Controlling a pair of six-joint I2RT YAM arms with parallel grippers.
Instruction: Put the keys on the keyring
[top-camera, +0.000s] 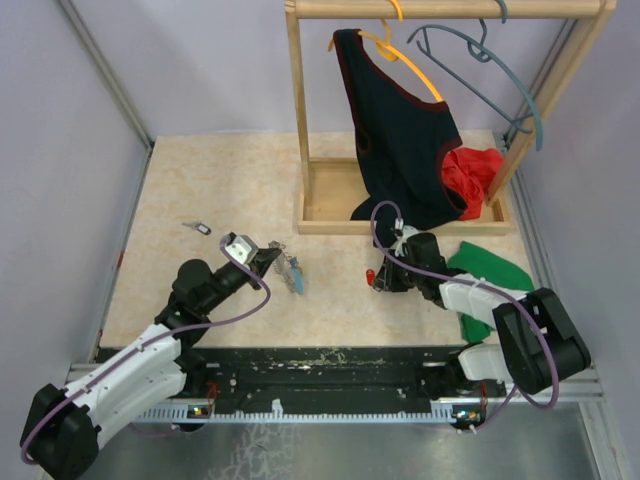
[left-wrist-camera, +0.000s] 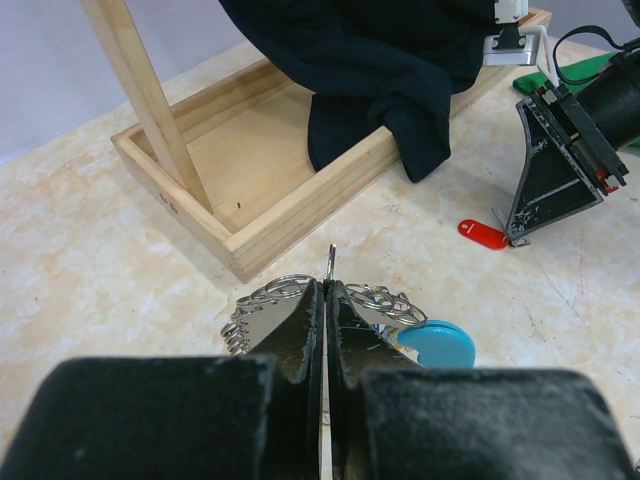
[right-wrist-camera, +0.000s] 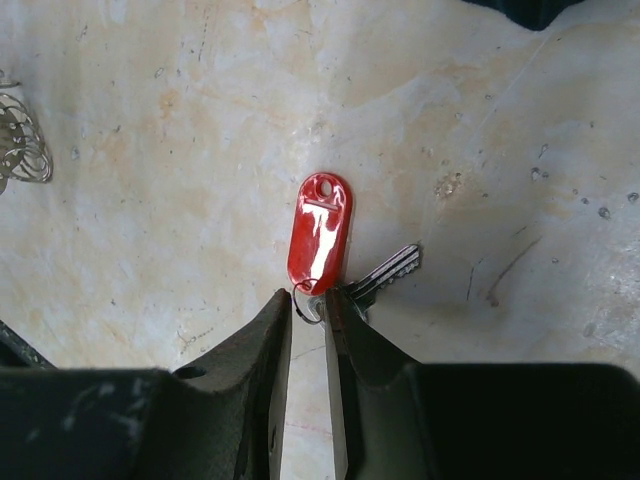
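Beige stone-look bench (top-camera: 200, 180), lilac walls around it. Wooden rack (top-camera: 330, 226) stands back right, with a dark garment (top-camera: 400, 130) hanging down into its tray. A red cloth (top-camera: 475, 170) lies in the tray's right end, and a grey-blue hanger (top-camera: 500, 70) hangs on the rail. A green cloth (top-camera: 490, 270) lies under the right arm. All of this sits behind or beside the work zone, so nothing stands between the two claws. The rack tray edge is the nearest obstacle, just beyond the right claw.

Left claw (left-wrist-camera: 328, 290) is clamped tight on the keyring (left-wrist-camera: 270, 295), mid-bench. The wire coils bulge out on both sides of the fingers, and the light-blue section (left-wrist-camera: 440, 345) hangs past them, low over the bench. The keyring looks light and springy; it will likely flex and swing, so grip near the coil end being threaded.

Red key (right-wrist-camera: 320, 230) lies flat on the bench, centre right, near the keyring but apart from it. It is a plastic tag and a metal blade joined by a small ring. Tiny, light and flat, it will probably skid on the smooth top. Best hold is the ring or a tag edge.

Right claw (right-wrist-camera: 308, 295) has its fingers nearly together on either side of that small ring. Whether they actually pinch it, cannot tell.

Black key (top-camera: 201, 228) lies alone on the far left, well apart.
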